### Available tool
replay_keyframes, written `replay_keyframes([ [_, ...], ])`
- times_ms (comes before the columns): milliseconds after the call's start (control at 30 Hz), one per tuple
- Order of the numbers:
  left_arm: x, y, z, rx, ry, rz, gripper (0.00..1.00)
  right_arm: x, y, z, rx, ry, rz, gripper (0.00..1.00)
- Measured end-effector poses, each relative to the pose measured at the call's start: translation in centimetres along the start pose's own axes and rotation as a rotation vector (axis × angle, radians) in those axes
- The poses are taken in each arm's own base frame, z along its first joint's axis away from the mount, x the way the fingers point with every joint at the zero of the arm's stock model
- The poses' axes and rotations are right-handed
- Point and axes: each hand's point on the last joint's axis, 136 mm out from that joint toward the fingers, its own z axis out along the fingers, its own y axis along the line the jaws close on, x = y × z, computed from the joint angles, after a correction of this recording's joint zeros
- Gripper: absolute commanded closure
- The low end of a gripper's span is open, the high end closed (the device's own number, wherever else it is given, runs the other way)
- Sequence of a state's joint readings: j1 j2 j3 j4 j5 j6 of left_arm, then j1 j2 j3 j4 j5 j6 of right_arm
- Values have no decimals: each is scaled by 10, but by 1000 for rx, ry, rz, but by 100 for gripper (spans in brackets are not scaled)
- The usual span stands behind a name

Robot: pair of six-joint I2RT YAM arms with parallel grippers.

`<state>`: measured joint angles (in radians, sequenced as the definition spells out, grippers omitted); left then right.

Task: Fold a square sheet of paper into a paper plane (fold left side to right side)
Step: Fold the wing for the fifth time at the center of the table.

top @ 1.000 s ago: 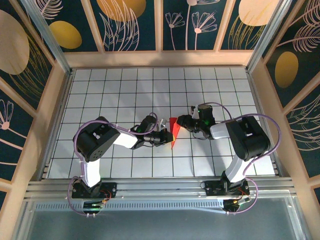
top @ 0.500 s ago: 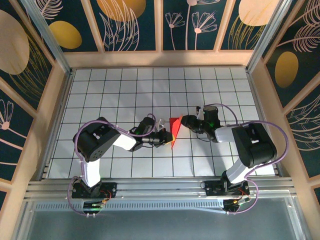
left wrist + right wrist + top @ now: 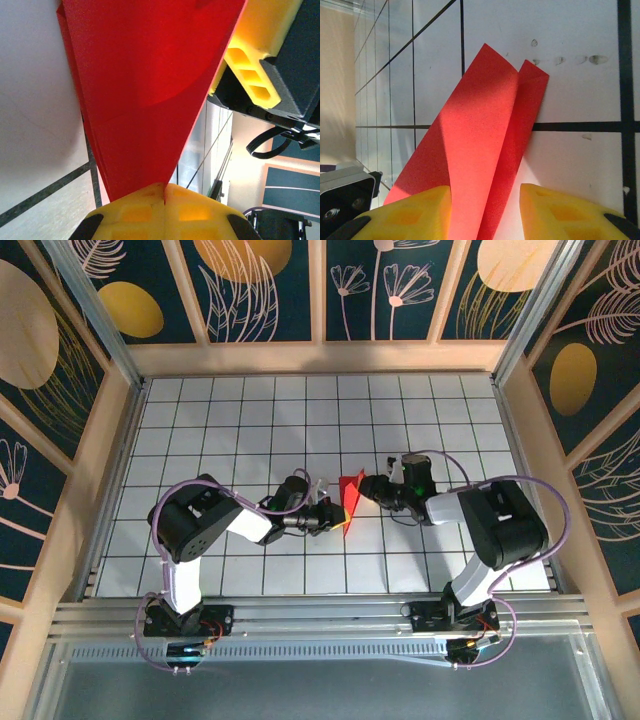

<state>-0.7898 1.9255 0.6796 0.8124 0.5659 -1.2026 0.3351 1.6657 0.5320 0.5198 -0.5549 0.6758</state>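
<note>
Red paper (image 3: 348, 502) pinched in left end effector (image 3: 164, 187); right end effector (image 3: 485, 194) straddles opposite end.

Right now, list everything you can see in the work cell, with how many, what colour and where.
folded sheet of paper: one, bright red, centre of the table, between the two grippers
table: one, white with a dark grid, under everything
wall panels: several, dark blue with gold flowers, wood-framed, around the table
left gripper: one, yellow fingers, shut on the paper's narrow end
right gripper: one, yellow fingers, open, paper between them
</note>
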Motion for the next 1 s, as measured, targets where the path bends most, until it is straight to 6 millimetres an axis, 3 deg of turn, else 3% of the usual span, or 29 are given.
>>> replay_keyframes([
  [233, 0, 0, 1, 3, 1, -3, 100, -5, 9, 7, -14, 2, -17, 59],
  [700, 1, 3, 1, -2, 3, -9, 100, -4, 7, 17, 14, 36, -18, 60],
  [1000, 1, 5, 1, -7, 4, -12, 84, -4, 5, 21, 68, 77, -5, 60],
])
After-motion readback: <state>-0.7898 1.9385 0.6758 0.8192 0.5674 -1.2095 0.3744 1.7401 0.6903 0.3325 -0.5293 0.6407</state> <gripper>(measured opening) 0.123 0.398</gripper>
